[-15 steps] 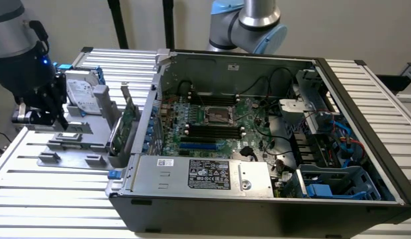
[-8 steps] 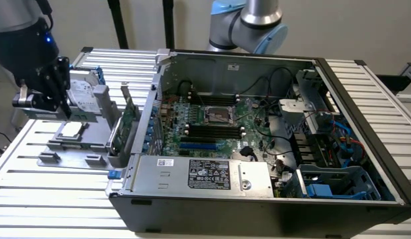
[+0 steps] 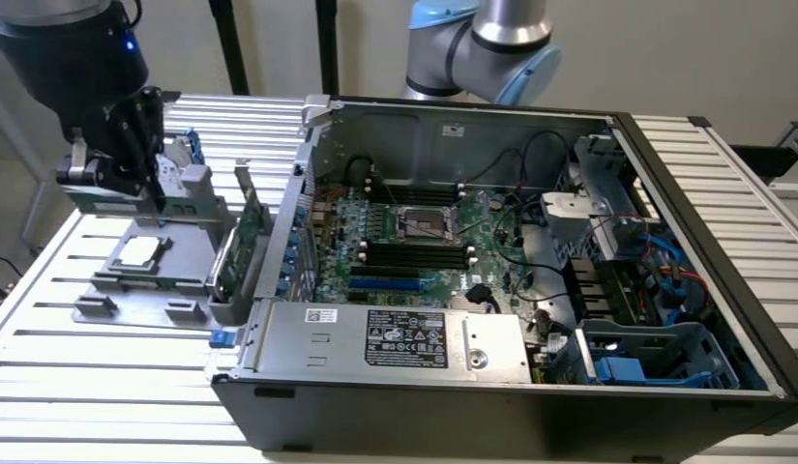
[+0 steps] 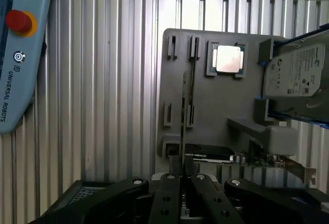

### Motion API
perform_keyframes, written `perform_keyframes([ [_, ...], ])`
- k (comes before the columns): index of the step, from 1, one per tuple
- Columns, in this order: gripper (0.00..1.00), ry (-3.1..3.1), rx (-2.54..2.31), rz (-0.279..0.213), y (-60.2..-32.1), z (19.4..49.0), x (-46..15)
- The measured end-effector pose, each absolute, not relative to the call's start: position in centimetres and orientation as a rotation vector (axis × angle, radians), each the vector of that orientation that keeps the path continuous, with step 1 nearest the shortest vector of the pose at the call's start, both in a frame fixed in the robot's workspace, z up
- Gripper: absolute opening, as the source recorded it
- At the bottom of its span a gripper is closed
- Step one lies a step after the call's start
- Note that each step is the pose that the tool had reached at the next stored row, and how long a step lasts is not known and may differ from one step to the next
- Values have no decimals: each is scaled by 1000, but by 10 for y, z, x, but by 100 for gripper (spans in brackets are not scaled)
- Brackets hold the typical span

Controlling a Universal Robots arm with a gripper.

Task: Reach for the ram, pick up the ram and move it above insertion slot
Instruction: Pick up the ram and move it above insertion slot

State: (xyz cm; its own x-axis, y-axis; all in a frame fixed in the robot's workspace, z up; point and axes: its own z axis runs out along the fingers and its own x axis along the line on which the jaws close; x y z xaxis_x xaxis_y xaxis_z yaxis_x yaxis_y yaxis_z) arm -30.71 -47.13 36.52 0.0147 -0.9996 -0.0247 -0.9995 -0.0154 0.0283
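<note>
Above the grey parts tray (image 4: 216,106), the claw (image 4: 183,175) is closed on the ram (image 3: 108,205), a thin green stick gripped edge-on between its fingertips; the open computer case (image 3: 708,251) lies well apart.

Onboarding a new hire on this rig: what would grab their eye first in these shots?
First, the big open black desktop computer case on the slatted metal table, its green motherboard exposed. At the exterior view's left, the robot's black hand hangs over a grey plastic parts tray, its fingers nearly shut. In the wrist view, a square silver processor chip and a silver hard drive in a blue frame sit on that tray.
</note>
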Motion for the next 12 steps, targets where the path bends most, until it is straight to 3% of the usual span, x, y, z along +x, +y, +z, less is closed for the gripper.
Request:
perform_keyframes([
  [12, 14, -2232, 2270, -136, -471, 370, -253],
])
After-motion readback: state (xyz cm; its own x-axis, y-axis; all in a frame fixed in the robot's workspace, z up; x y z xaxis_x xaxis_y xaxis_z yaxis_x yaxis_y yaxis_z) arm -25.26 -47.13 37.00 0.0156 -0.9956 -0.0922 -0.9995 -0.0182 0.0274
